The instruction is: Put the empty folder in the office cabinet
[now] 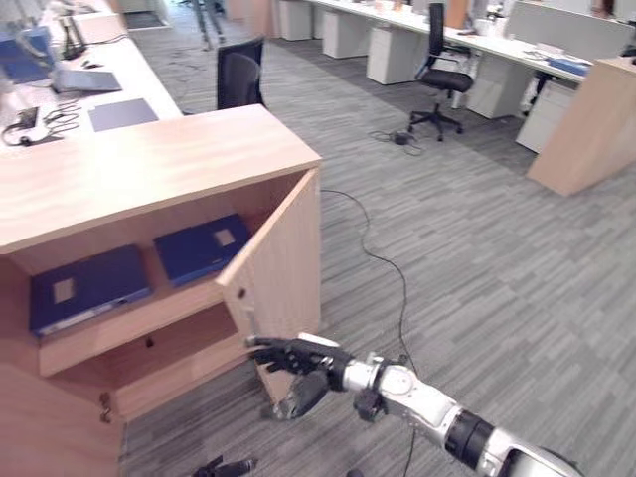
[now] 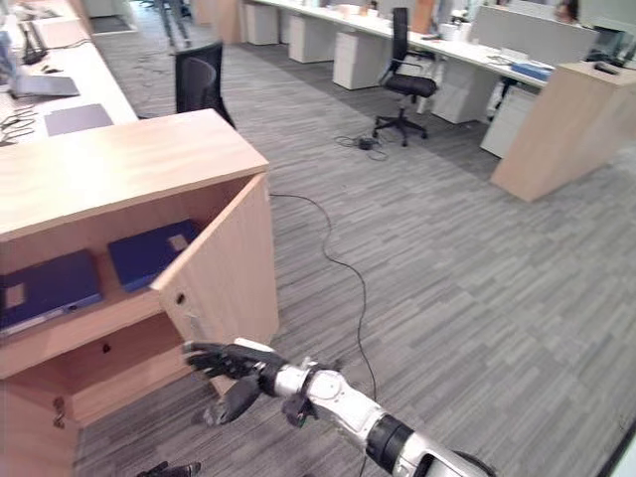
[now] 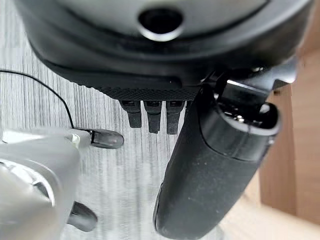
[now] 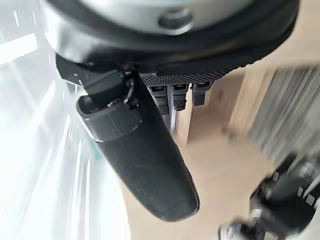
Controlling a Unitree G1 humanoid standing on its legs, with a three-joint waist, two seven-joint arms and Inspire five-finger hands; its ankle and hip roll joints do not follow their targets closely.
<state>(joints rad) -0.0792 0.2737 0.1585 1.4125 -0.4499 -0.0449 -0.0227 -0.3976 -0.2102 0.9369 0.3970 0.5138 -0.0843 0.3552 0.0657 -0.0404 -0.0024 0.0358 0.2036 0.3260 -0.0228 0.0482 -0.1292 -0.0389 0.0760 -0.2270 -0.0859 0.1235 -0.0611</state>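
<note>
Left eye view, from the left: a long counter [image 1: 129, 75] runs back along the room's edge with a grey laptop [image 1: 87, 79], a dark mat [image 1: 122, 114] and some cables on it. In front of it stands the office cabinet [image 1: 149, 164], light wood, with its door [image 1: 283, 268] swung out and open. On the upper shelf inside lie two blue folders flat, side by side but apart: the left folder [image 1: 87, 288] nearer the cabinet's outer wall, the right folder [image 1: 202, 248] nearer the door. The lower shelf [image 1: 179, 348] below them shows bare wood.

At the view's bottom edge the left hand [image 1: 224, 466] shows as a few dark fingertips low over the carpet; in its own wrist view [image 3: 150, 117] the fingers hang straight and relaxed over the grey floor, holding nothing.

Further right the right hand [image 1: 298, 363] reaches in from the lower right on its silver-grey arm. Its fingers are stretched out straight and spread towards the door's lower free edge, at or just beside it; whether they touch the wood cannot be told. The thumb [image 1: 303, 396] hangs below, apart from the fingers. It holds nothing.

Across the carpet, well apart, a black office chair [image 1: 442, 75] stands before a row of white desks [image 1: 437, 45], and a wooden partition [image 1: 586, 124] rises at the far right.
</note>
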